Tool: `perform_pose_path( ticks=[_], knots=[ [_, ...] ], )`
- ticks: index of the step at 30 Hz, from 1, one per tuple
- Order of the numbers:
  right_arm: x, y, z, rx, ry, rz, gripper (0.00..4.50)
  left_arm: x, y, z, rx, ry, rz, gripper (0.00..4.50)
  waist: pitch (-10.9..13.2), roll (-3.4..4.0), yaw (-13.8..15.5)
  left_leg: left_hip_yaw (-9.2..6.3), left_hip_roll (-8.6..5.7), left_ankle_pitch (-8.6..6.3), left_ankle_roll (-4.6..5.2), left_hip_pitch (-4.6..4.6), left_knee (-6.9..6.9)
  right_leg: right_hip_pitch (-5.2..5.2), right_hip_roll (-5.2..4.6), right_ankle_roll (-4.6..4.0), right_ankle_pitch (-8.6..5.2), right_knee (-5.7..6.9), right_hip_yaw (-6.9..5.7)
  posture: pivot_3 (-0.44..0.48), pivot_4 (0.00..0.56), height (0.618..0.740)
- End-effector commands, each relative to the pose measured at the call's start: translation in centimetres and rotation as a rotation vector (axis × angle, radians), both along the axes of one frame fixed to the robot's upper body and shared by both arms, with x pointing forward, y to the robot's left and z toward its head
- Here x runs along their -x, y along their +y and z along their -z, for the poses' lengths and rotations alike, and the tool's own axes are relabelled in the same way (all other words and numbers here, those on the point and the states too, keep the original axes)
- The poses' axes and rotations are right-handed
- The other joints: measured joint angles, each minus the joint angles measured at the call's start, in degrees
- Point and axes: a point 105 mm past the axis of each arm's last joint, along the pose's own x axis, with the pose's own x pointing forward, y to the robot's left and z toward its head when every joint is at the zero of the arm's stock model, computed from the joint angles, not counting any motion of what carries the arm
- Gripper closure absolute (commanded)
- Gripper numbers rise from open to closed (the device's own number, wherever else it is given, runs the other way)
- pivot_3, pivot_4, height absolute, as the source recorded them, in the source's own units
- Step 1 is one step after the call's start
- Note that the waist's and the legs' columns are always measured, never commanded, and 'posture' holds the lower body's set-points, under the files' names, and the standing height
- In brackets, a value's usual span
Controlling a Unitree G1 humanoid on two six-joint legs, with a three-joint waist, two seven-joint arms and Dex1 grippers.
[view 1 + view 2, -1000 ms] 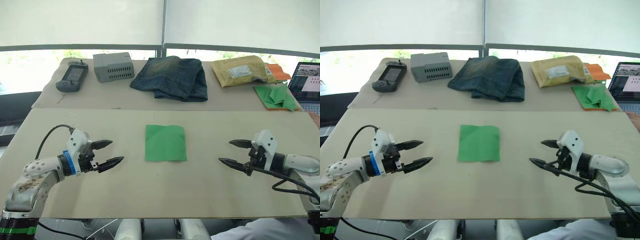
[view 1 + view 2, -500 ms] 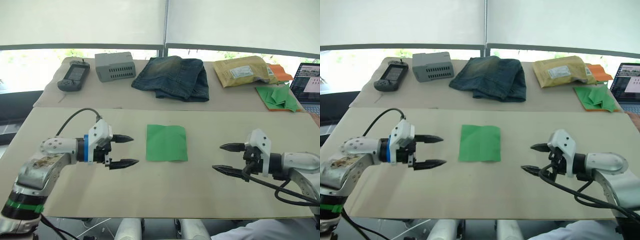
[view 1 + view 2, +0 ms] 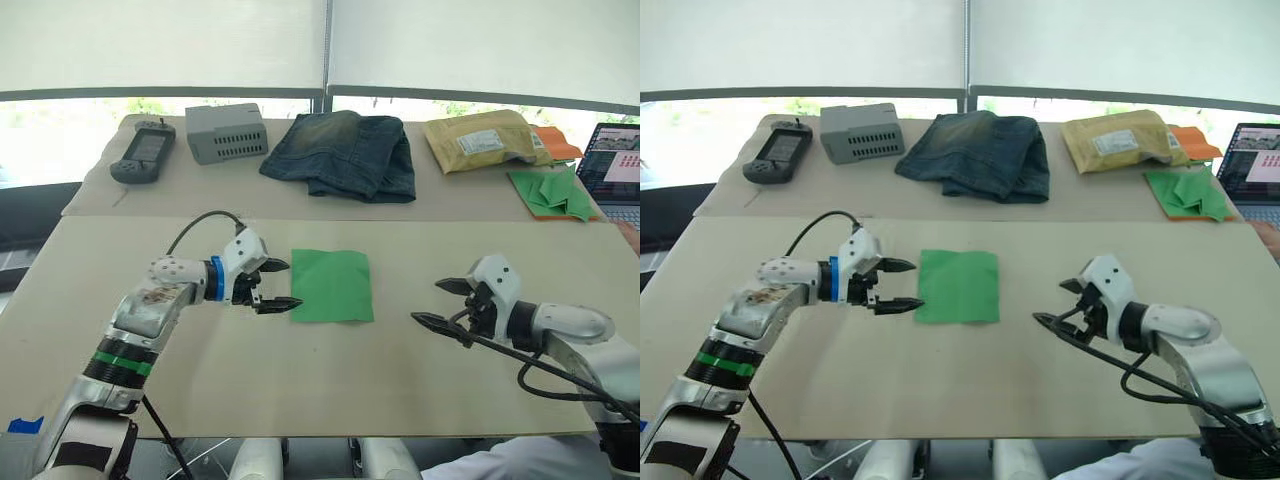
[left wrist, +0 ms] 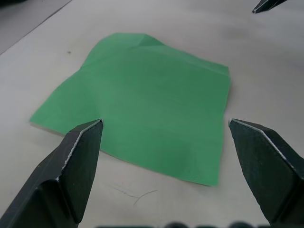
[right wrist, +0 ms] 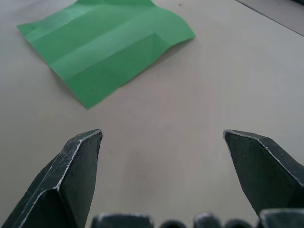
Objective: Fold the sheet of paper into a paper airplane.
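Paper (image 3: 332, 286) lies flat and creased at the middle of the desk (image 3: 330, 380), unfolded. My left tool (image 3: 277, 286) is spread wide, tips just beside the paper's left edge. My right tool (image 3: 442, 303) is also wide, well apart on the right. Risk: a thin sheet flat on the desk may slide or crumple if I push instead of lifting the edge. Open desk surrounds the paper on all sides.

No legible text; envelope (image 3: 482, 139) label unreadable.

Both tools (image 3: 277, 285) (image 3: 441, 303) agape, facing inward
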Motion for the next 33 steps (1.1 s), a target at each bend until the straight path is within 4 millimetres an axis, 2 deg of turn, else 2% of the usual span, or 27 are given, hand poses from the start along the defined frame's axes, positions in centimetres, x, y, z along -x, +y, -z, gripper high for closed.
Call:
perform_pose_path(
  ticks=[1, 7, 10, 14, 19, 23, 24, 28, 33],
  knots=[
    [0.2, 1.1, -1.0, -0.03, 0.002, -0.004, 0.0, -0.6, -0.6, -0.7, -0.009, -0.057, 0.023, 0.02, 0.0, 0.0, 0.03, 0.0, 0.0, 0.0, 0.0, -0.01, 0.0, 0.0, -0.01, 0.0, 0.0, 0.0, 0.0, 0.0, 0.15, 0.728],
    [-0.4, 3.0, -1.1, -0.055, -0.004, 0.012, 0.0, -1.0, -2.3, 0.4, 0.008, -0.024, 0.025, 0.02, 0.0, 0.0, 0.0, -0.01, 0.0, 0.0, 0.0, 0.0, 0.05, 0.0, 0.0, 0.04, 0.03, 0.03, 0.01, 0.0, 0.15, 0.728],
    [-0.6, 3.5, -1.5, -0.069, -0.02, 0.015, 0.0, -1.8, -2.6, 0.3, 0.025, -0.03, -0.031, 0.02, 0.0, 0.0, 0.02, -0.02, 0.0, 0.0, 0.0, -0.02, 0.04, -0.01, 0.0, 0.04, 0.03, 0.01, 0.0, 0.0, 0.15, 0.728],
    [-1.2, 3.1, -1.8, -0.075, -0.04, 0.062, 0.0, -2.6, -3.1, 0.5, 0.02, -0.048, -0.07, 1.22, 0.0, 0.0, 0.06, -0.02, -0.01, 0.0, 0.0, -0.03, 0.06, -0.01, -0.02, 0.07, 0.05, 0.01, 0.01, 0.0, 0.15, 0.728],
    [-2.1, 2.7, -1.7, -0.073, -0.051, 0.122, 0.0, -2.0, -3.6, 2.5, -0.061, -0.027, -0.025, 2.85, 0.0, 0.0, -0.03, -0.02, -0.03, 0.0, 0.0, -0.02, 0.06, 0.0, -0.01, 0.07, 0.06, 0.01, 0.02, 0.0, 0.15, 0.728],
    [-3.3, 3.4, -1.9, -0.165, -0.048, 0.166, 0.0, -1.7, -3.6, 3.7, -0.09, 0.027, -0.044, 4.27, -0.01, 0.01, -0.22, -0.02, 0.0, 0.0, 0.0, 0.0, 0.05, 0.0, 0.01, 0.06, 0.06, 0.01, 0.02, 0.0, 0.15, 0.728],
    [-3.6, 3.5, -1.7, -0.172, -0.054, 0.175, 0.0, -1.6, -3.6, 3.9, -0.093, 0.039, -0.043, 4.46, -0.02, 0.01, -0.19, -0.02, 0.0, 0.0, 0.0, 0.01, 0.05, 0.0, 0.01, 0.06, 0.07, 0.05, 0.03, 0.0, 0.15, 0.728],
    [-5.6, 2.6, -0.4, -0.064, -0.112, 0.217, 0.0, -1.0, -3.7, 4.4, -0.114, 0.063, -0.03, 4.46, -0.03, 0.02, -0.15, 0.0, -0.03, 0.0, 0.0, 0.03, 0.06, 0.03, -0.02, 0.06, 0.07, 0.04, 0.04, 0.0, 0.15, 0.728],
    [-7.4, 2.1, -0.4, -0.003, -0.186, 0.205, 0.0, -0.6, -4.1, 5.1, -0.136, 0.071, -0.021, 4.46, -0.04, 0.04, -0.11, 0.0, -0.04, 0.0, 0.0, 0.03, 0.05, 0.03, -0.02, 0.06, 0.07, 0.02, 0.04, 0.0, 0.15, 0.728]
  ],
)
